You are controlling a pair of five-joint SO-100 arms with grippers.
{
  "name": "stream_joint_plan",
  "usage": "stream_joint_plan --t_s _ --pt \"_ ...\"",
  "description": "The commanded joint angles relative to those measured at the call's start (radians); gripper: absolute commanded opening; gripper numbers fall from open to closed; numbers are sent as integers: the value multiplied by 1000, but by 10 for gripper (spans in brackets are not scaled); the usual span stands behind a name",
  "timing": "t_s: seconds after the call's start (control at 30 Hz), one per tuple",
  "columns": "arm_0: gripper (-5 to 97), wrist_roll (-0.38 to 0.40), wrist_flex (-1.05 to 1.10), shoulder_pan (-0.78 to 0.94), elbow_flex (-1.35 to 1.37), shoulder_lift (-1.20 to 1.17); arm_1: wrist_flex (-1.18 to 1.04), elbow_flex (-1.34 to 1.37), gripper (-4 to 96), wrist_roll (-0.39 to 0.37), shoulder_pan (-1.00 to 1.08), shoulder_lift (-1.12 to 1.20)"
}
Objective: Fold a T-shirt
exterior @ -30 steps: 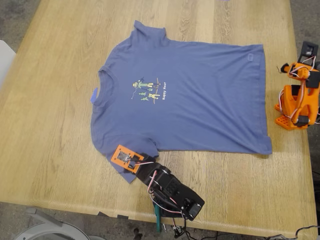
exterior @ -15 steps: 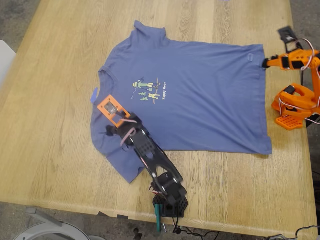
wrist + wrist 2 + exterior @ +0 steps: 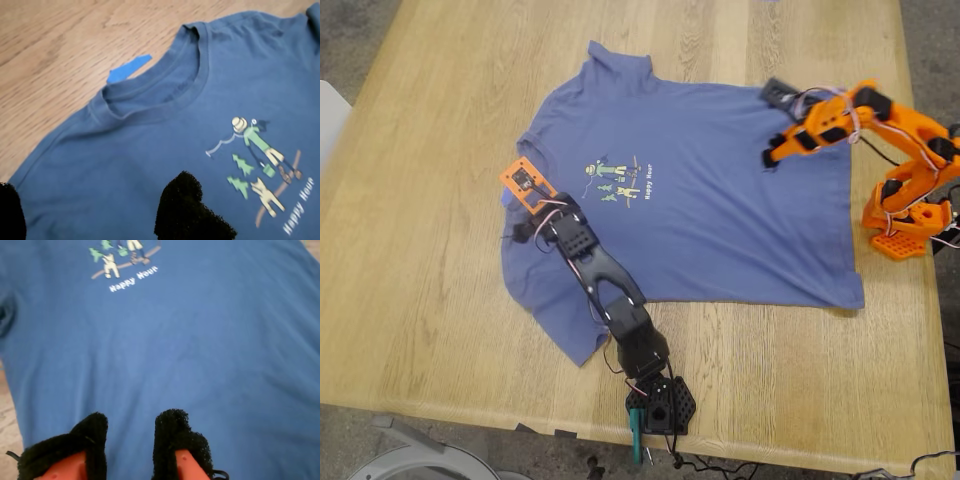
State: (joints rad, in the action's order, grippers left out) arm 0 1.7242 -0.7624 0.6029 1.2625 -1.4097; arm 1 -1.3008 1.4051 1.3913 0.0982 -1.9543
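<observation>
Inspection, taken from the exterior view's left to its right.

The T-shirt (image 3: 690, 190) lies flat and face-up on the wooden table (image 3: 420, 300), collar toward the exterior view's left, hem toward its right. No fold has been made.

My first gripper (image 3: 528, 222) hangs over the shoulder area. The collar (image 3: 165, 95) lies just ahead of its pads, with the chest print (image 3: 255, 160) off to one side and a blue tape strip (image 3: 129, 68) on the table just beyond the collar. In the first wrist view its two dark padded fingertips (image 3: 190, 210) stand well apart with only cloth between them, so the jaws are spread and hold nothing.

My second gripper (image 3: 767, 155) hangs over the lower body of the shirt, pointing toward the print. Its two padded fingers (image 3: 175, 440) show a narrow gap with bare fabric between: slightly parted, nothing pinched (whether the pads touch the cloth I cannot tell).

Judgement: the step in hand is positioning for the first grasp. To do it well, each gripper should move to an edge of the shirt rather than the open middle, where a pinch gathers a wrinkle instead of a foldable edge. Both should take both layers at matching points along one side, lift evenly and carry across together, so the fold line runs straight.
</observation>
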Motion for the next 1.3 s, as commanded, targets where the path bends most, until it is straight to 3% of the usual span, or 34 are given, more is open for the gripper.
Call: stream_joint_plan --t_s 0.0,0.33,0.6,0.8,0.93,1.07,1.2,1.27 --pt "455 -11 97 32 -166 40 54 -86 172 -6 -26 54" --pt "471 2 213 75 -477 425 143 -253 172 -12 -129 272" --pt "470 3 -121 98 -1509 1141 192 -377 168 -15 -156 442" --pt "463 8 -75 72 -1513 1218 215 -314 171 -28 -183 460" --pt "361 52 -67 51 -1506 1249 298 -253 168 -29 -179 495" --pt "147 150 -109 52 -1503 1259 348 -268 169 -29 -169 566" --pt "12 158 -117 57 -1508 1269 393 -278 172 -31 -160 618" --pt "0 161 -126 54 -1517 1273 407 -288 175 -31 -155 643"
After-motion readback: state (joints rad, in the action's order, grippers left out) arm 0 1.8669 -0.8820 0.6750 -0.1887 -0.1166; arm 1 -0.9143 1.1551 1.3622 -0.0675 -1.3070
